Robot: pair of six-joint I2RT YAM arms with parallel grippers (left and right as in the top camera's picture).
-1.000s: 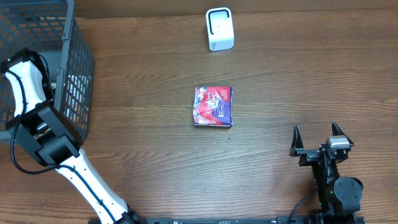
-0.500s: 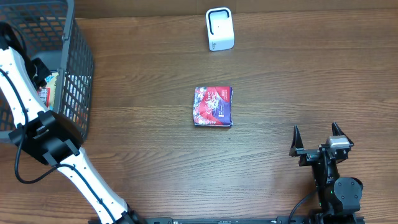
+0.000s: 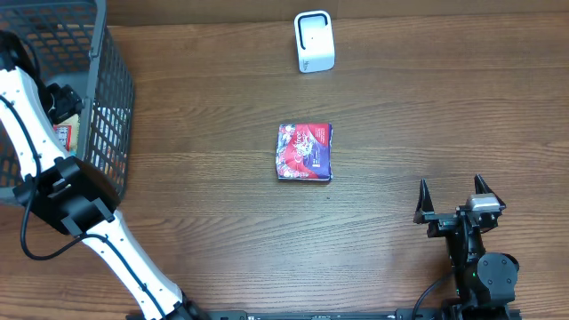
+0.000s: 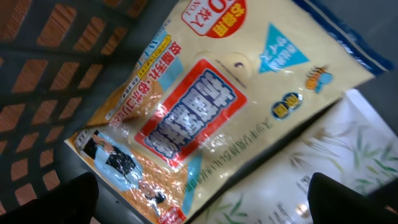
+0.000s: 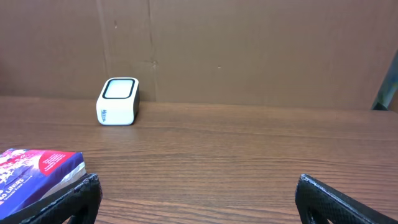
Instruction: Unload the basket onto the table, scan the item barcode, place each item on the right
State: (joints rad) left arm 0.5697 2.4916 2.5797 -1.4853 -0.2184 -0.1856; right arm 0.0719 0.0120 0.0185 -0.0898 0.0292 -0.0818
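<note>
A yellow packet of cleaning wipes lies in the wire basket (image 3: 114,98) beside a white packet with a leaf print (image 4: 354,149). My left gripper (image 4: 208,202) hangs open just above them, its dark fingertips (image 4: 78,196) wide apart with nothing between them. A red and blue package (image 3: 305,152) lies flat in the middle of the table, also at the left edge of the right wrist view (image 5: 37,171). The white scanner (image 3: 313,42) stands at the back. My right gripper (image 3: 452,191) rests open near the front right, holding nothing.
The basket stands at the table's left edge with my left arm (image 3: 36,133) reaching over its rim. A brown cardboard wall (image 5: 249,50) runs behind the scanner (image 5: 118,101). Bare wood (image 3: 427,107) lies between the package and the right gripper (image 5: 199,202).
My left arm has swung back and further into the basket, and its gripper end now sits over the packets there. The right arm and the package on the table have not moved.
</note>
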